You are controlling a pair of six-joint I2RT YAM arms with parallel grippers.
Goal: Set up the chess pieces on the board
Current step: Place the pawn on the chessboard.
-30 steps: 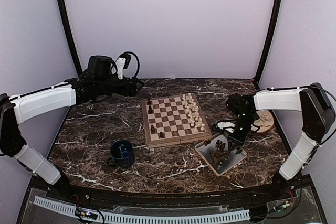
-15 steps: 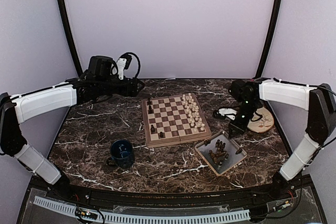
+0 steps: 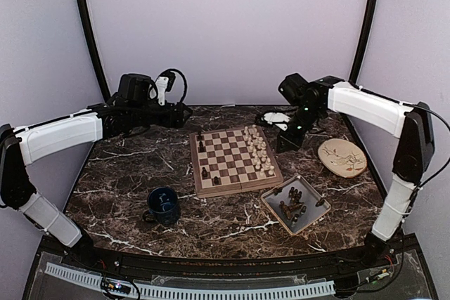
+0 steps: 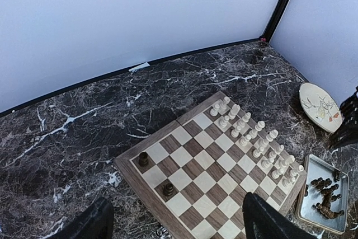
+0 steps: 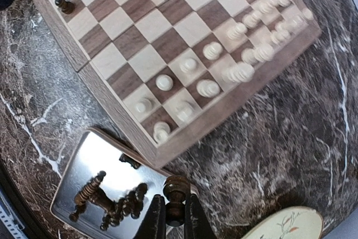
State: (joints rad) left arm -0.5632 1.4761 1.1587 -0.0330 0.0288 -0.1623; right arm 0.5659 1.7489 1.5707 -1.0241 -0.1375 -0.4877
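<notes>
The board (image 3: 239, 187) lies mid-table. Cream chess pieces (image 3: 259, 151) stand in two rows along its right side, and a few dark pieces (image 3: 204, 172) stand on its left side. My right gripper (image 3: 287, 138) hovers off the board's far right corner, shut on a dark brown chess piece (image 5: 177, 191) that sticks out between its fingers (image 5: 193, 219). More dark pieces (image 3: 293, 203) lie in the grey tray (image 3: 271, 205). High above the table's back left, my left gripper (image 3: 184, 114) is open and holds nothing. In its wrist view the board (image 4: 128, 174) lies below.
A dark blue mug (image 3: 164, 205) stands in front of the board's left corner. A round beige plate (image 3: 342, 157) lies at the right, beyond the tray. Black frame posts and pale walls close in the back and sides.
My right arm has lifted away from the tray and swung back and left to the board's far right corner, carrying the dark piece. The left arm has not moved.
</notes>
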